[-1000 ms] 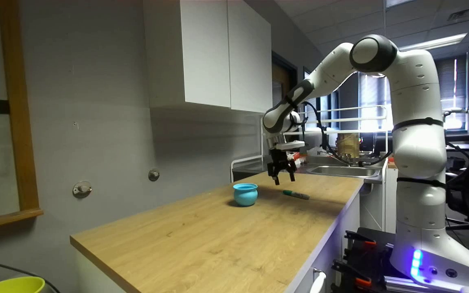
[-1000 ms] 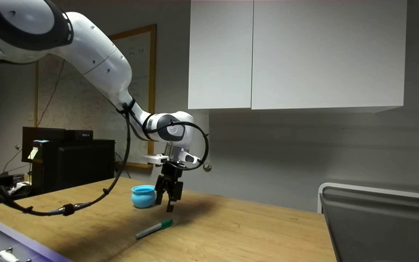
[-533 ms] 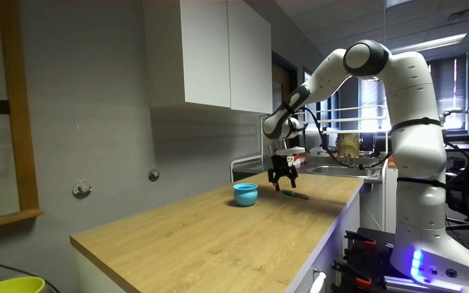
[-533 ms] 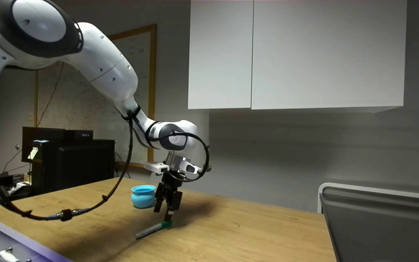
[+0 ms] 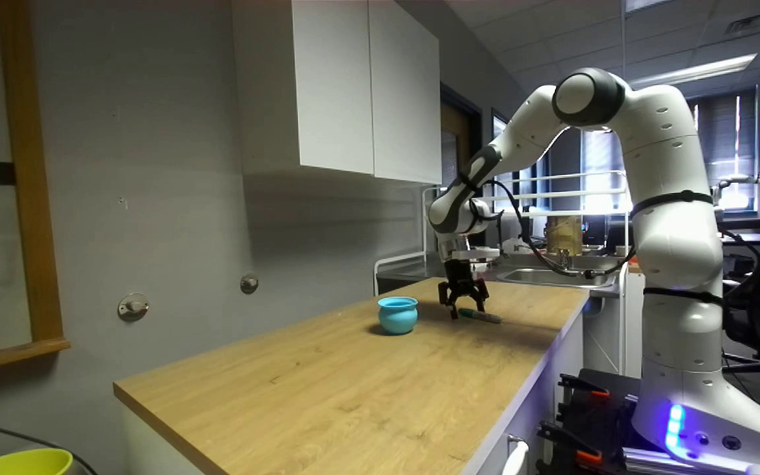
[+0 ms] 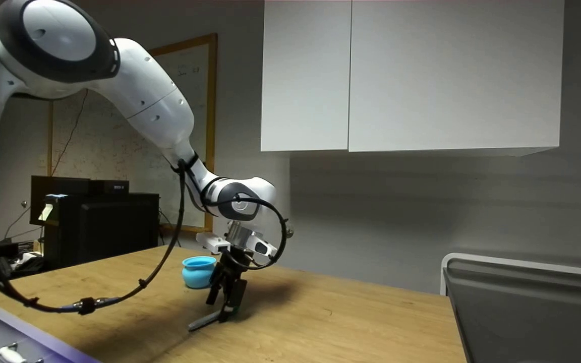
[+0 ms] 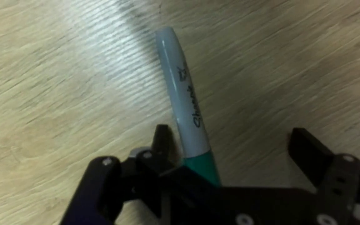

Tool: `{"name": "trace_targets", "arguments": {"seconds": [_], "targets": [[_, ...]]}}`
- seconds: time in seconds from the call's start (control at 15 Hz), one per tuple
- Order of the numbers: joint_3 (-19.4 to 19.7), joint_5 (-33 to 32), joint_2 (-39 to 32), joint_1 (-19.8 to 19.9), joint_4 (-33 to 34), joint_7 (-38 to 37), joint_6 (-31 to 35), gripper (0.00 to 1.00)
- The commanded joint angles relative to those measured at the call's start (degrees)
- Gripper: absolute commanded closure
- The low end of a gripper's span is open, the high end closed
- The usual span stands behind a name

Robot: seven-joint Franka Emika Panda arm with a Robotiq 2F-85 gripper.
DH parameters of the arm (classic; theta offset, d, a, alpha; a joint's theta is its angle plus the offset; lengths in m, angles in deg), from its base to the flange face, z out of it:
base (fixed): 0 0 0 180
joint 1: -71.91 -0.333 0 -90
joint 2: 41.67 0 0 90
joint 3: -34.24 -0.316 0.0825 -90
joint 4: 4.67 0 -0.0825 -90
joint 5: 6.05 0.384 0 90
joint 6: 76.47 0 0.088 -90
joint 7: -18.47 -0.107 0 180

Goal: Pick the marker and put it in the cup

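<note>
The marker has a grey body and a green cap and lies flat on the wooden counter in both exterior views [image 5: 487, 318] [image 6: 204, 322]. In the wrist view the marker [image 7: 183, 100] runs from upper middle down between the fingers, its cap end hidden by the gripper. My gripper [image 5: 468, 312] [image 6: 217, 310] is open and low over the cap end. In the wrist view the gripper [image 7: 230, 134] has the marker close beside its left finger, with a wide gap to the right finger. The round teal-blue cup [image 5: 398, 318] [image 6: 198, 275] stands upright near the gripper, apart from it.
The wooden counter [image 5: 353, 396] [image 6: 346, 327] carries the marker and cup. White wall cabinets [image 5: 334, 86] [image 6: 411, 75] hang above it. A metal sink [image 5: 551, 278] lies beyond the counter's far end. Black monitors [image 6: 119, 229] stand behind the counter, and a cable loops along the arm.
My gripper has moved down from above the counter to the marker's cap end, with its fingers still apart. The marker and the cup have not moved.
</note>
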Motion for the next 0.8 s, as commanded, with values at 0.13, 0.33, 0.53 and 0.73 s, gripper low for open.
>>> {"name": "trace_targets", "arguments": {"seconds": [0.13,0.33,0.53,0.73], "targets": [[0.6,2.3,0.5,0.8,-2.9,2.7,2.7,0.32],[0.6,2.4,1.7,0.7,-3.6,2.4,2.7,0.56],[0.6,2.0,2.8,0.6,-4.1,2.1,2.5,0.79],[0.7,1.3,4.3,0.4,-4.5,1.4,2.1,0.97]]}}
